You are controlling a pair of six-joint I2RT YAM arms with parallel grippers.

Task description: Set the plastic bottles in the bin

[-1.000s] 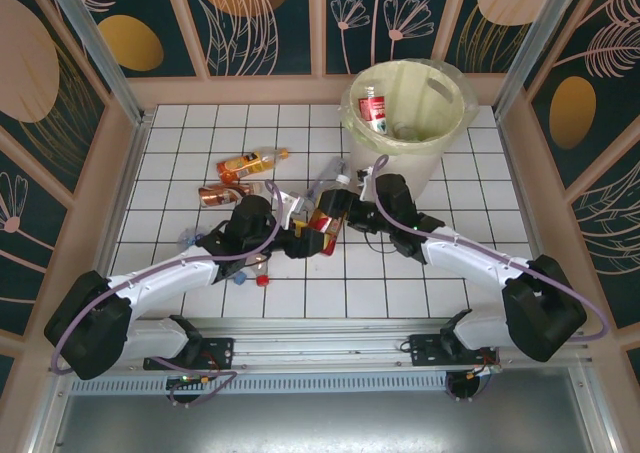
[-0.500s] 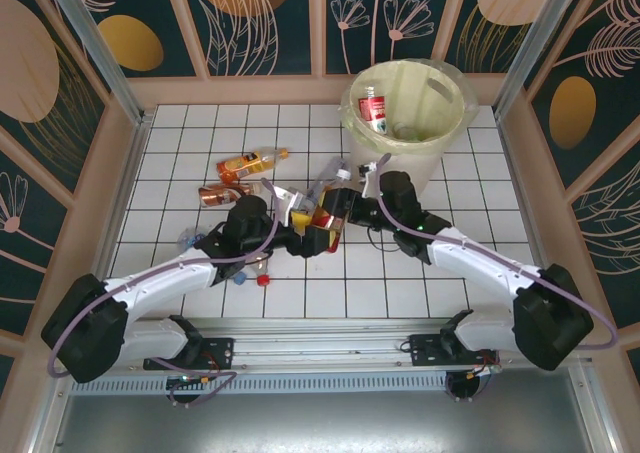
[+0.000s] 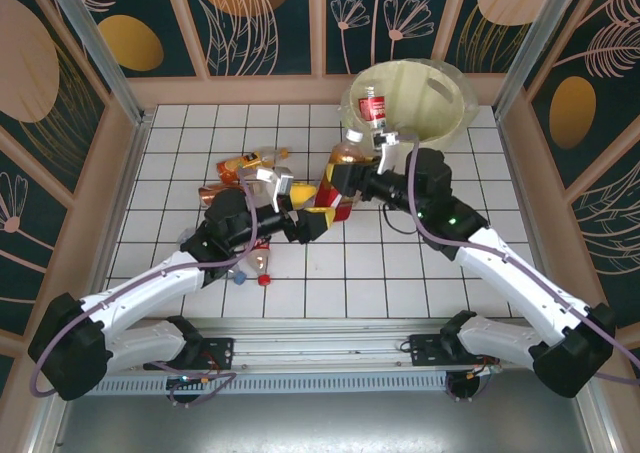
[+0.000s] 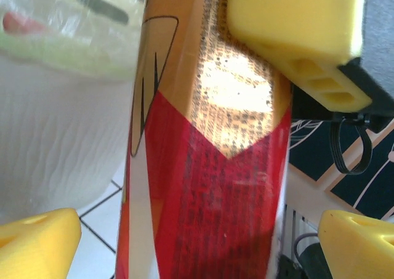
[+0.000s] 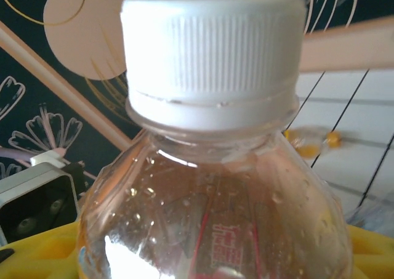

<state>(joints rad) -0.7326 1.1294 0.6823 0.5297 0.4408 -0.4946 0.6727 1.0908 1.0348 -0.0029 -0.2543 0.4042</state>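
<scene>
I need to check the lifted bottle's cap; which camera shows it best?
The right wrist view: the white cap fills the top of the frame, ribs sharp. The top external view gives it as a tiny white spot. The left wrist view gives the red-and-orange label on the bottle.

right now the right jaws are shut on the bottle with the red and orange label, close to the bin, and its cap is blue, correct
Not quite: the cap is white, not blue, as the right wrist view shows close up. The rest stands: the right jaws are shut on the bottle with the red and orange label, close to the bin.
</scene>
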